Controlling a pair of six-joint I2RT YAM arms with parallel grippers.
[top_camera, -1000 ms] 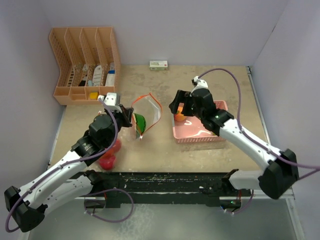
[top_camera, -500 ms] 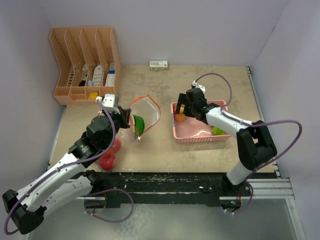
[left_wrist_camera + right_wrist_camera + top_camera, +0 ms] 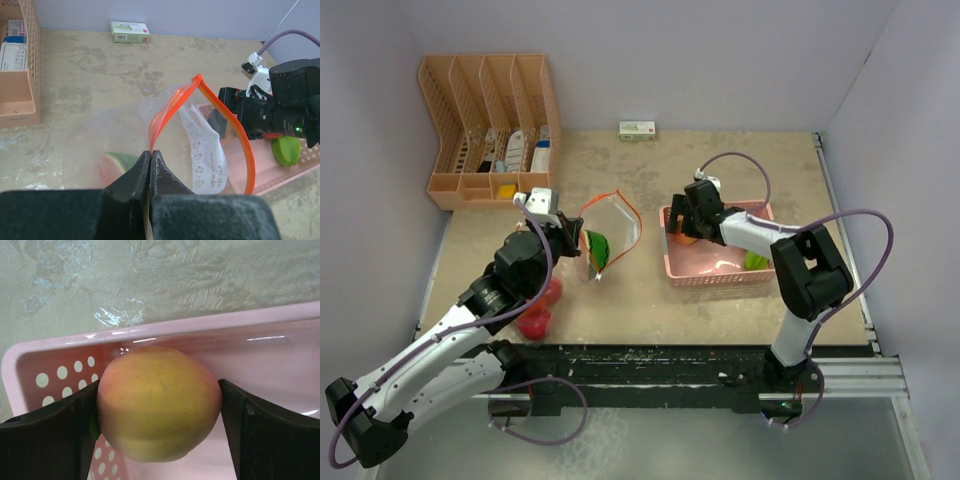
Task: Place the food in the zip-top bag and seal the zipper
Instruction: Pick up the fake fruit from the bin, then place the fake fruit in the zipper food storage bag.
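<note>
My left gripper (image 3: 578,240) is shut on the orange zipper rim of the clear zip-top bag (image 3: 612,228) and holds its mouth open toward the right. In the left wrist view (image 3: 150,154) its jaws pinch the rim, and a green-and-red piece (image 3: 112,167) lies inside the bag (image 3: 200,150). My right gripper (image 3: 682,228) is down in the left corner of the pink basket (image 3: 720,278). Its fingers press both sides of a peach-orange fruit (image 3: 159,405). A green piece (image 3: 756,261) lies in the basket. Red apples (image 3: 535,322) lie beside my left arm.
An orange file organiser (image 3: 490,130) with small packets stands at the back left. A white-and-green box (image 3: 637,128) lies at the back wall. The basket's rim (image 3: 200,325) runs just beyond the peach. Walls close in on both sides.
My right gripper has moved down and left into the basket's left corner and closed round the peach. My left gripper has barely moved, still holding the bag.
</note>
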